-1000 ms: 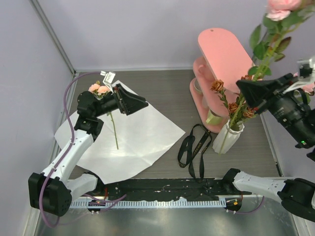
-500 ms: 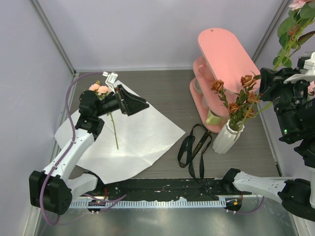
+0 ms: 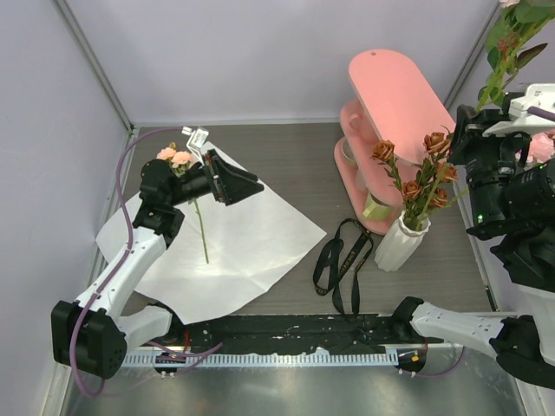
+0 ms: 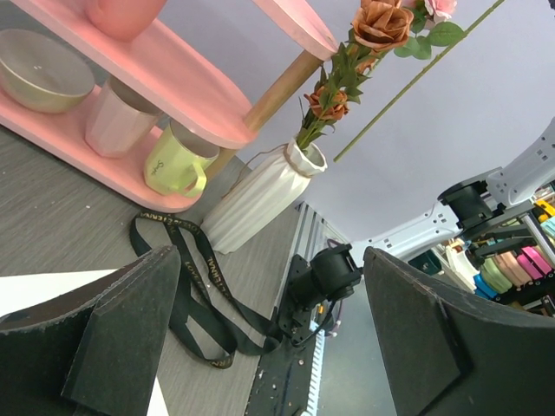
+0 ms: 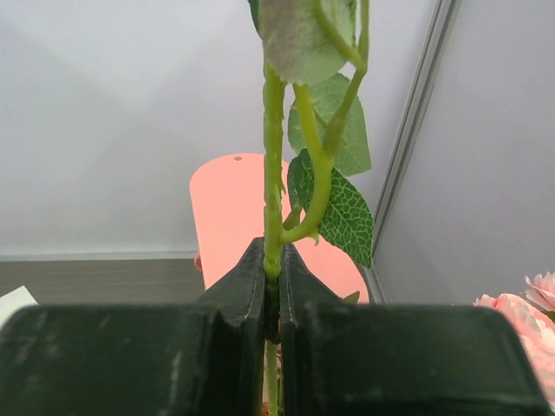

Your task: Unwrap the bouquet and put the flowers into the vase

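Overhead: shows left pincer gaping, empty, pink rose on white paper just beside; right pincer clamped on leafy green rose stem, white ribbed ceramic vase low to its left. Left wrist: vase ahead, beyond spread fingers. Right wrist: stem pinched tight.

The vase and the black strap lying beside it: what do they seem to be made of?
Vase: probably white ceramic with a matte finish, judging by its stiff ribbed wall; plastic is possible. Strap: woven fabric, it seems, since it lies limp in flat loops.
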### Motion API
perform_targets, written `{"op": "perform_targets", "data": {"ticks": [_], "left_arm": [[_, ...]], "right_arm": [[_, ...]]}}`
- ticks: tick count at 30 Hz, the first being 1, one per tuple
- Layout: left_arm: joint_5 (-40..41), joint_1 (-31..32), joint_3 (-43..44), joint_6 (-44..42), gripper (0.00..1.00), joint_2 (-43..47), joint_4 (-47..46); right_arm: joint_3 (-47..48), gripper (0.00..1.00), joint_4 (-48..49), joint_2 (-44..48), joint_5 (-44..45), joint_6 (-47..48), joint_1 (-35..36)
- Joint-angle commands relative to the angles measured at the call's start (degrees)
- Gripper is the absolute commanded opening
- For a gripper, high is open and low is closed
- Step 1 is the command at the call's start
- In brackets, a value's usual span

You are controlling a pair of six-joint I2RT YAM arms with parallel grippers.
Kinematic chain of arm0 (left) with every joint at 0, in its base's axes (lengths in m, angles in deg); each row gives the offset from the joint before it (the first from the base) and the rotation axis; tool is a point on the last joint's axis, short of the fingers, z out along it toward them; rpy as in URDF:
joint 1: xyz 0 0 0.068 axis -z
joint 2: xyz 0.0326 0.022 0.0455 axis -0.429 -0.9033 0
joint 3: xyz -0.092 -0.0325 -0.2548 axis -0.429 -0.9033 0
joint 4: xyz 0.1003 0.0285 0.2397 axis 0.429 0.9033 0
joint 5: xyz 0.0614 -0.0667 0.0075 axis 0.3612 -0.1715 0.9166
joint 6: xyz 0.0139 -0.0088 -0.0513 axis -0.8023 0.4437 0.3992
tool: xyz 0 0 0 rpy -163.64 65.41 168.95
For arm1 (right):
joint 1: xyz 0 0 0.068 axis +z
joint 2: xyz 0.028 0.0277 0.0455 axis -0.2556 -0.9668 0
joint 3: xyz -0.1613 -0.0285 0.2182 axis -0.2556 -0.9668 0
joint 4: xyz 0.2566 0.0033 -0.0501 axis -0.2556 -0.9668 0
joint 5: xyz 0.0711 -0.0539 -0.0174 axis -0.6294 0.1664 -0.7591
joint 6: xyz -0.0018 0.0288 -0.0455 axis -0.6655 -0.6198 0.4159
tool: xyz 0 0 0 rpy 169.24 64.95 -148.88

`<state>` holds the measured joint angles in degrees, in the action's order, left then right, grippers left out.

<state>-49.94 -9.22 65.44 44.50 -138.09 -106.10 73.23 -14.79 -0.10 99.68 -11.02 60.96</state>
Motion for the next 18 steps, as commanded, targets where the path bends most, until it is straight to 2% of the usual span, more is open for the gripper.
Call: {"op": "perform_targets", "data": {"ticks": [1, 10, 18], "left_arm": [[-1.4, 0.4, 2.5, -0.8, 0.91, 0.3, -0.4], [-1.6, 0.5, 2.6, -0.6, 0.95, 0.5, -0.5], [-1.7, 0.5, 2.6, -0.4, 0.95, 0.6, -0.6]], "right_arm": [[-2.8, 0.01, 8.7, 1.1, -0.2, 4.3, 0.1], [-11.0, 0.01, 12.9, 3.6, -4.3, 5.7, -0.1], [-20.5, 0.01, 16.7, 9.5, -7.0, 6.1, 0.0]]}}
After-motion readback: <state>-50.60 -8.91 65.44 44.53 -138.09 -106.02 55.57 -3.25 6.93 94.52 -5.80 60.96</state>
